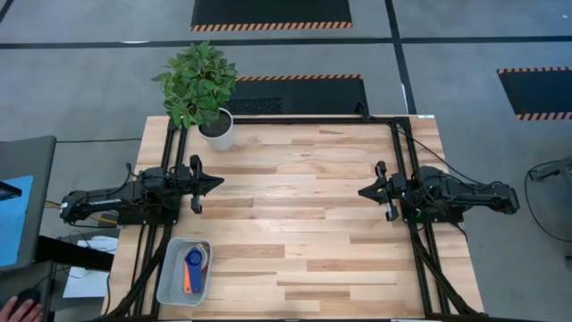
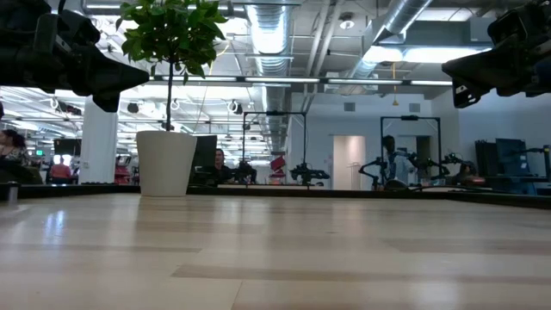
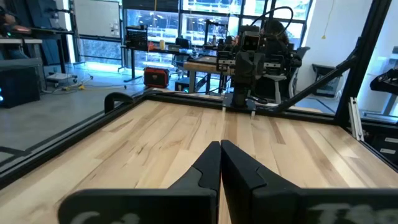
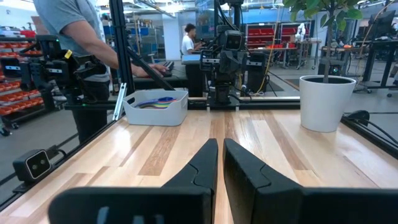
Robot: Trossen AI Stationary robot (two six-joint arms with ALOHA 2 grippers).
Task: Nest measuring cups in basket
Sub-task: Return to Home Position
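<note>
Sitting together in the basket (image 1: 177,292), the measuring cups (image 1: 192,265) free your left hand (image 1: 219,182) to park clenched and right hand slightly open, both empty

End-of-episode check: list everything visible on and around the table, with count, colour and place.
Table: one, pale wood, under both arms.
Basket: one, pale grey-blue, bottom-left table corner, high view.
Measuring cups: one nested stack, blue on top, orange handle showing, inside the basket; number unclear.
Plant pot: one, white, holding a green plant, top-left table edge.
People: several, one in a grey shirt, standing behind the basket.
Left gripper: one, dark, shut, empty, over the table's left side.
Right gripper: one, dark, slightly open, empty, over the right side.
</note>
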